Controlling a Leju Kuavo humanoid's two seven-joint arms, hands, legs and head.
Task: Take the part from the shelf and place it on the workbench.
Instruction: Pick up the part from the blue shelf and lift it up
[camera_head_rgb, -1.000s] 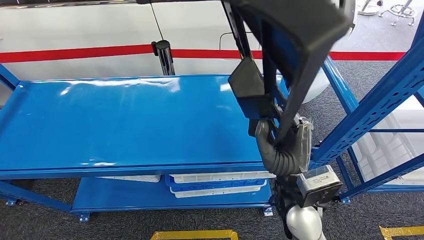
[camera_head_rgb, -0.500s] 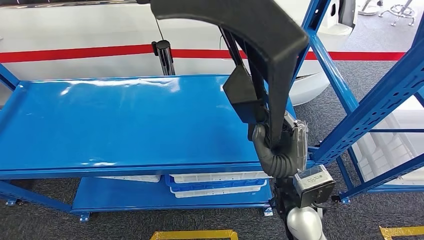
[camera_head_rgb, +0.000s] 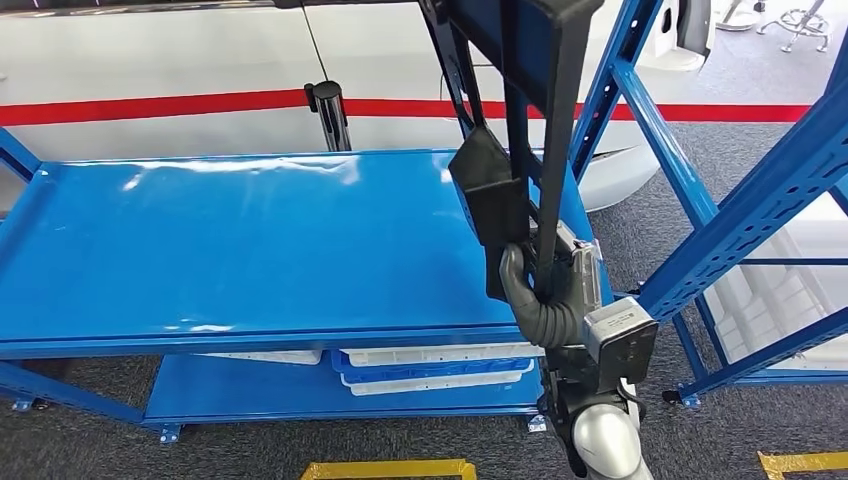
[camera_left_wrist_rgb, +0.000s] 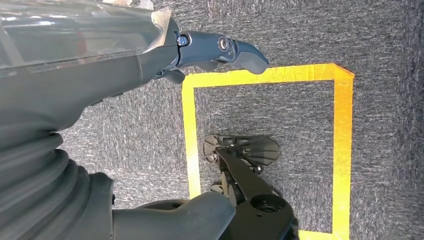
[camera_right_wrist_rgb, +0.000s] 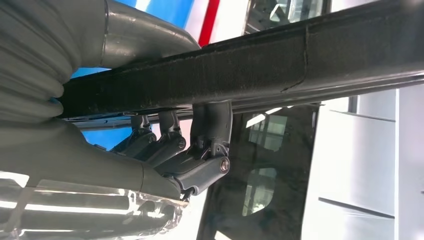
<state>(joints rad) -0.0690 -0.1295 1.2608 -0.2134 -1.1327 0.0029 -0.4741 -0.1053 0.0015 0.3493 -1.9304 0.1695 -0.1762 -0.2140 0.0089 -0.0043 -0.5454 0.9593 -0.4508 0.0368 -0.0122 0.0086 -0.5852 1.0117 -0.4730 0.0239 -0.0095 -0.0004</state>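
Now the right hand grips the long black part, held upright at centre-right of the head view, over the right end of the blue table. Carrying goes on; it must still lower and lay it flat. Left hand hangs empty, fingers apart.

A black part is rising above the grey ribbed right hand, over a glossy blue workbench. Beyond it, a red stripe is crossing a white wall. Under the left hand, yellow tape is framing grey speckled carpet.
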